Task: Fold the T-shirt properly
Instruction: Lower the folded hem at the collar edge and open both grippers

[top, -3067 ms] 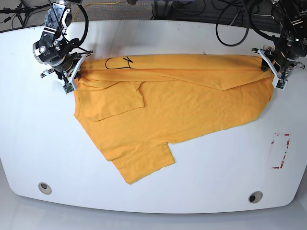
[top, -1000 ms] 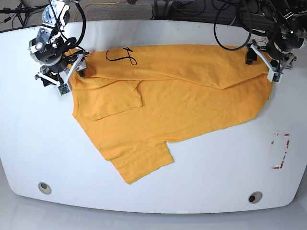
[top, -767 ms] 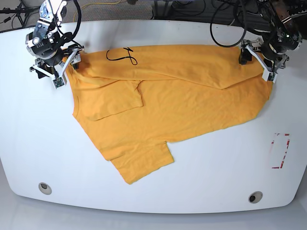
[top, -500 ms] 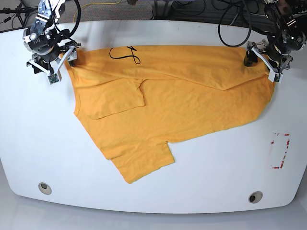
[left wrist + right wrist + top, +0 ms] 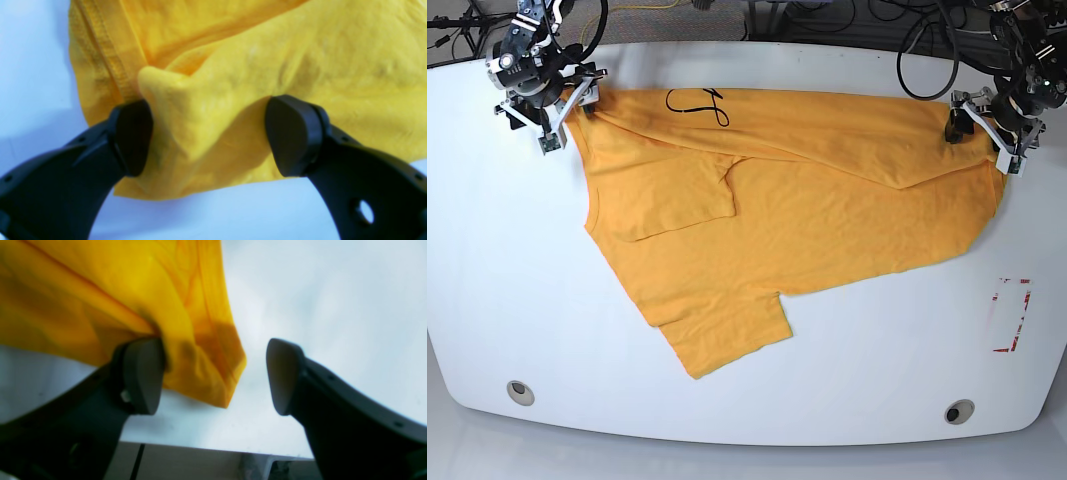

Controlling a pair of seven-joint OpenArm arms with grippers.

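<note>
White table [image 5: 517,290]; both arms at T-shirt [image 5: 807,220] far corners, jaws apart.

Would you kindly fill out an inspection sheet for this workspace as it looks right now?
Surface: white table, red marking near one edge.
Job's things: T-shirt partly folded, far edge doubled over, black lettering showing.
Clutter: nothing seen.
Grippers: left gripper open, cloth bunched between its fingers; right gripper open, shirt corner against one finger.
Cables: black cables beyond the far edge.
Surroundings: grey floor behind table.
</note>
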